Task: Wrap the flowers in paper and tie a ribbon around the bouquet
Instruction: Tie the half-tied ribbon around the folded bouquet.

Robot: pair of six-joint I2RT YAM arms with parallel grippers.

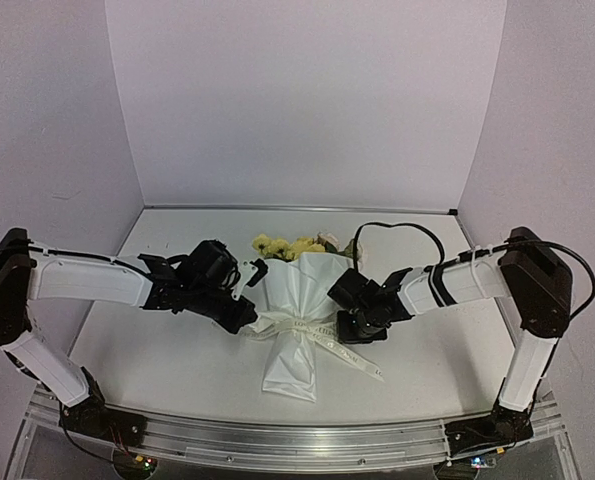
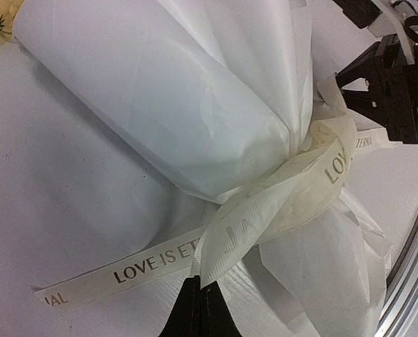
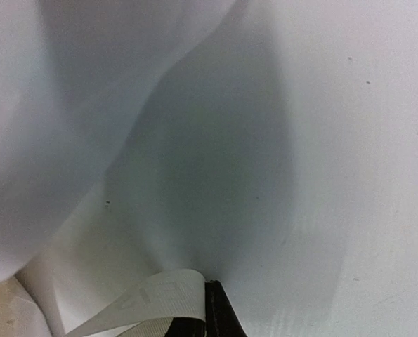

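Left tool [image 2: 199,289]: pinching the narrow cream lettered ribbon [image 2: 265,210].
Right tool [image 3: 210,309]: pressed together on that ribbon.
White paper-cone bouquet [image 1: 295,300]: lying on the white counter [image 1: 167,370].

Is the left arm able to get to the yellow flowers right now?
Probably yes: the flowers stick out at the far end of the paper, close by the left arm, with only table between. But its fingers are shut on the ribbon, so it would have to let go first.

Bright, even overhead light; soft shadows; right wrist view blurred, paper [image 3: 47,105] out of focus.
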